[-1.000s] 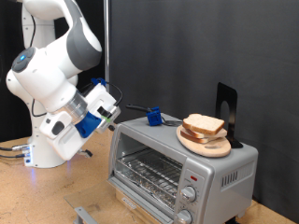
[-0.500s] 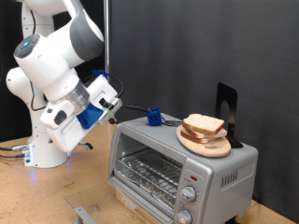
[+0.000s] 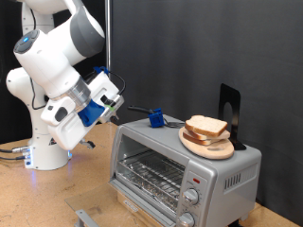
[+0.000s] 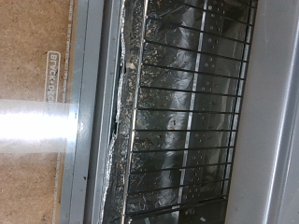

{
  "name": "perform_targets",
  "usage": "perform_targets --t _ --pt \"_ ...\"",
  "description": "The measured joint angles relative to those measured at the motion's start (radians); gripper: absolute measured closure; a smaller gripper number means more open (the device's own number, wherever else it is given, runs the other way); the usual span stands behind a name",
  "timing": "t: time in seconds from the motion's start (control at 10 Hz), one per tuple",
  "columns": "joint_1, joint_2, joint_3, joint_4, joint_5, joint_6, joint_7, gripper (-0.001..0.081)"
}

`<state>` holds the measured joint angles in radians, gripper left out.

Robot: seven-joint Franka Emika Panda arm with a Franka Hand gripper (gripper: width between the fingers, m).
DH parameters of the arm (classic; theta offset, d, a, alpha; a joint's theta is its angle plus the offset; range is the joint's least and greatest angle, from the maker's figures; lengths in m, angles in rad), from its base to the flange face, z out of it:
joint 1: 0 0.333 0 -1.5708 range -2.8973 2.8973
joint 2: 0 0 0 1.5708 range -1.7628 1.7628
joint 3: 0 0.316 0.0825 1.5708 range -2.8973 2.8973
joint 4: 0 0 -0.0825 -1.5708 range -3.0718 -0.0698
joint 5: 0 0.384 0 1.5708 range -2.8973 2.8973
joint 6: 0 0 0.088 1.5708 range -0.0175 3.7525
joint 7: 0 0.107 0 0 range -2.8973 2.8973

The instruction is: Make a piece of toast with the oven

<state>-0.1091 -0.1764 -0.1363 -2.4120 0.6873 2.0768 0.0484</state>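
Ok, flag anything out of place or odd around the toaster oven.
One thing stands out: the bread slices sit on a wooden plate on top of the toaster oven, not inside it. The wire rack is bare. The end effector hangs beside the oven, holding nothing visible.

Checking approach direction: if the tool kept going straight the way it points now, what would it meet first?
Probably the oven: the wrist view looks into it, at the wire rack. The tool hangs apart from it; depth is unclear.
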Motion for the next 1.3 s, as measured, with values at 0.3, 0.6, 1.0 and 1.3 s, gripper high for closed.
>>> perform_targets --t 0.3,0.6,1.0,1.3 --pt "0.000 0.000 0.000 -0.002 -0.001 0.008 0.000 -0.0003" --pt "0.000 0.000 0.000 -0.004 0.000 0.012 -0.004 -0.0003" --pt "0.022 -0.039 0.009 0.020 0.171 -0.055 -0.115 -0.0003" --pt "0.040 -0.106 0.087 0.041 0.031 -0.004 -0.137 -0.0003"
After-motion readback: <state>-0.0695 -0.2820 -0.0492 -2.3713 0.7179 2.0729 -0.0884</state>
